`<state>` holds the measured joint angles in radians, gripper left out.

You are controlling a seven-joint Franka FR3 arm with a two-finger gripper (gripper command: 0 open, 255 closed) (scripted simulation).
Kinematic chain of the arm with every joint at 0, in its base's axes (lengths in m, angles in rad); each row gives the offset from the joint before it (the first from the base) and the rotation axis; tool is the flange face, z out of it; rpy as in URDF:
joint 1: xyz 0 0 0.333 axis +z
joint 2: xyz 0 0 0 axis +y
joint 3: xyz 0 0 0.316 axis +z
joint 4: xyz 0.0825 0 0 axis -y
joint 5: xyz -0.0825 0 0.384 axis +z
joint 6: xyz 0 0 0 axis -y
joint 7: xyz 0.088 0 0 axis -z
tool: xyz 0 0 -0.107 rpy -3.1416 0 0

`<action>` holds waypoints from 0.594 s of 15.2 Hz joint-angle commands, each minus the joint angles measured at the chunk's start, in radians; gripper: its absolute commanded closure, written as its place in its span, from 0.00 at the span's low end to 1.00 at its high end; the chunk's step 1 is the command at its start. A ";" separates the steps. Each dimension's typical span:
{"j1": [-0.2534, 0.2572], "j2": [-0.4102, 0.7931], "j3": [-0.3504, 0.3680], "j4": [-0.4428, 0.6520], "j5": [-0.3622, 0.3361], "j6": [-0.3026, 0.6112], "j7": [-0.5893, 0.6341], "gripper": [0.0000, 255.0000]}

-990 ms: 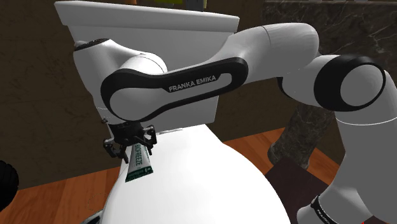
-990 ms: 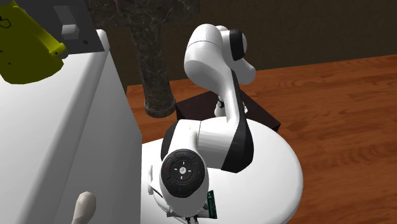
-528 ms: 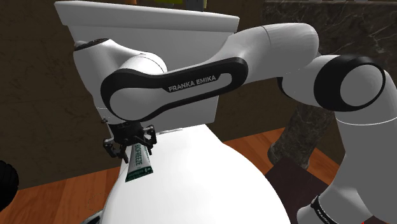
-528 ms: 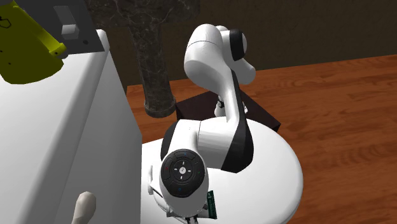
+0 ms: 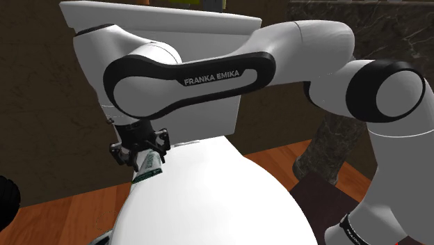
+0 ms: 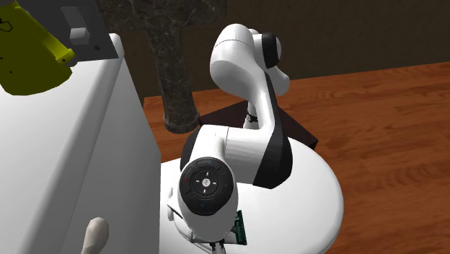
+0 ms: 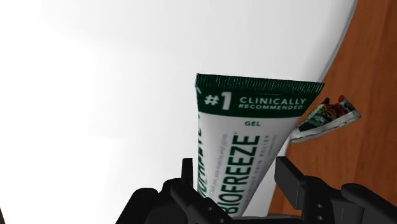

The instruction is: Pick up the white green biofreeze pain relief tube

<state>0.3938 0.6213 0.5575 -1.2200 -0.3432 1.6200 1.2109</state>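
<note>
- On my screens I see a room with a reddish wooden floor [image 6: 375,130] and a dark brown wall [image 5: 42,83].
- The work surface is a toilet: a white tank [image 5: 160,28] with a broad, rounded white lid [image 5: 209,202] in front of it.
- A mottled stone column [image 6: 173,65] stands on the floor beside the tank, near the dark box [image 6: 231,119] that carries the arm.
- The white arm [image 5: 209,76] reaches across the tank's front, its wrist bent down over the lid's edge at the shoulder view's left.
- A yellow object [image 6: 25,58] sits on top of the tank.
- The white and green tube [image 5: 149,167] hangs at that same edge of the lid; I cannot tell whether its low end touches the lid.
- Its long axis runs straight out from the claw, tilted downward. The flat dark-green crimped end points away from the claw, and the cap end is hidden between the fingers.
- The claw [image 5: 141,154] is clamped on the tube, one black finger on each side.
- A small multicoloured shoe [image 7: 324,118] lies on the floor just past the lid's rim.
</note>
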 commanded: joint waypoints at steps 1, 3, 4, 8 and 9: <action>0.003 -0.003 0.001 0.027 0.002 -0.029 -0.005 1.00; 0.010 -0.002 0.001 0.057 0.003 -0.056 -0.009 1.00; 0.013 -0.001 0.001 0.073 0.002 -0.070 -0.010 1.00; 0.030 0.007 0.000 0.143 0.000 -0.130 -0.018 1.00; 0.031 0.007 0.000 0.145 0.000 -0.132 -0.018 1.00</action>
<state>0.4212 0.6280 0.5574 -1.0843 -0.3432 1.4975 1.1929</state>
